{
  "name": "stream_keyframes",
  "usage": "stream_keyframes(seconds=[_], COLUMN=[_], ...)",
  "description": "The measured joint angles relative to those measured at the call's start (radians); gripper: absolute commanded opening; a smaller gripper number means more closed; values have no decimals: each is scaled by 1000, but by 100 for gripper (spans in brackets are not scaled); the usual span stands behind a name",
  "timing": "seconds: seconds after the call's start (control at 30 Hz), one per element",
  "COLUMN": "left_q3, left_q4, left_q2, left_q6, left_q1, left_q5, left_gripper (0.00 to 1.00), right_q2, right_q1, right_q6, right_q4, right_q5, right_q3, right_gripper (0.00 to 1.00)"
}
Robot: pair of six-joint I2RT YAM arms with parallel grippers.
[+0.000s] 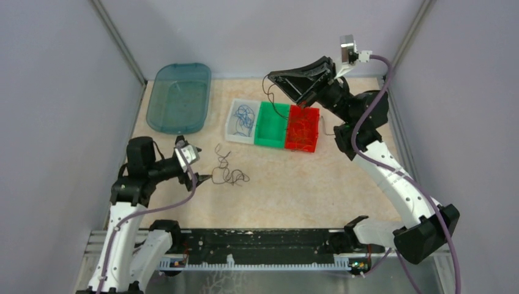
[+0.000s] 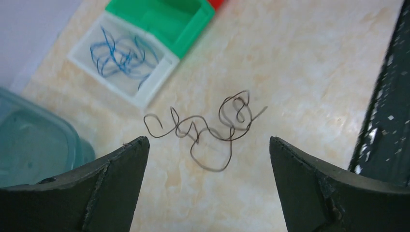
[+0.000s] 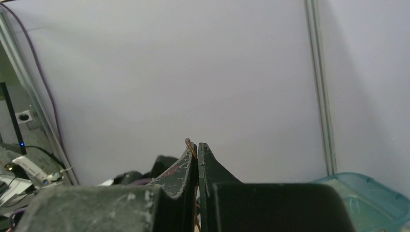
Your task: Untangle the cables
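On the table (image 1: 294,184) just ahead of the left gripper (image 2: 208,141) — its fingers (image 2: 121,164) standing wide apart — a dark wire tangle (image 2: 208,128) is lying loose. Above the row of bins (image 1: 269,144), the right gripper (image 3: 197,147) is pinching a thin dangling wire (image 3: 190,144), fingers pressed together.

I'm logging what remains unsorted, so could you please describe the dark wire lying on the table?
The dark wire is hair-thin, brown-black, bent into small curls and one bigger loop. It lies flat on the beige table, near the white bin, ahead of the left gripper, whose jaws stand open, clear of it.
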Motion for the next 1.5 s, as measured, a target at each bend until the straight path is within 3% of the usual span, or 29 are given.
stream_keyframes(seconds=[0.17, 0.43, 0.7, 0.97, 1.2, 1.5], left_q3=[174, 191, 172, 127, 52, 47], left_q4=[-29, -16, 31, 97, 138, 192], left_q2=[95, 195, 335, 382, 481, 485], left_q6=[-86, -121, -105, -52, 40, 74], left_q1=[0, 0, -10, -73, -87, -93], left_q5=[172, 220, 189, 66, -72, -108], left_gripper=[100, 100, 96, 91, 85, 86], right_q2=[39, 46, 46, 75, 210, 399], right_q1=[9, 10, 10, 10, 10, 8], right_q6=[42, 14, -89, -303, -473, -538], right_q4=[23, 0, -107, -280, -364, -377], right_q5=[-26, -25, 23, 197, 385, 489], right_q3=[-14, -14, -14, -13, -6, -6], right_gripper=[0, 0, 0, 0, 0, 0])
